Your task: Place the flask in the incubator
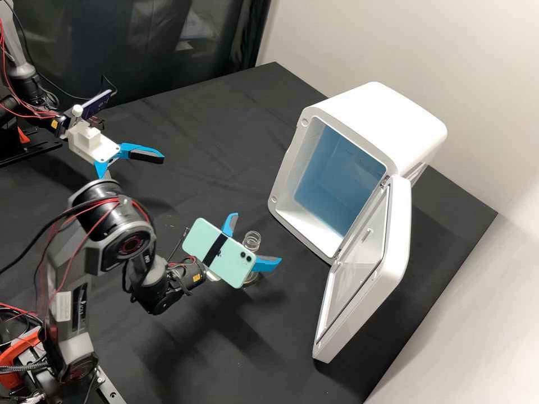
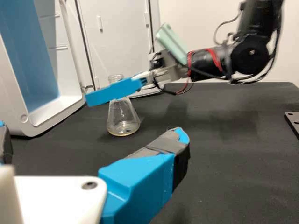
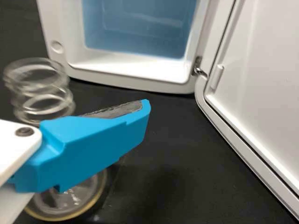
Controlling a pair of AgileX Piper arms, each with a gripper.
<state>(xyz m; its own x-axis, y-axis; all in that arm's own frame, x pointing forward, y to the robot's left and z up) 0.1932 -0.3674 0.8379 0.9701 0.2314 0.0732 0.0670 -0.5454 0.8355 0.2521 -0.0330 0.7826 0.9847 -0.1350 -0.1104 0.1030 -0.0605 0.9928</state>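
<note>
Both gaping, left claw (image 1: 132, 166), right claw (image 1: 255, 238) astride flask (image 1: 251, 243), partly hidden by phone (image 1: 222, 261)

Bench (image 1: 224, 129): we saw it covered in black.
Flask (image 1: 252, 241): stood upright on it.
Incubator (image 1: 393, 123): rested nearby, door (image 1: 365, 264) open.

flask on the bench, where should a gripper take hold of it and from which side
Take the flask by its narrow straight neck, just under the lip, coming in level from the side away from the incubator. It stands upright, and its cone body widens downward, so jaws there would likely slip. The right gripper sits open around that neck.
</note>
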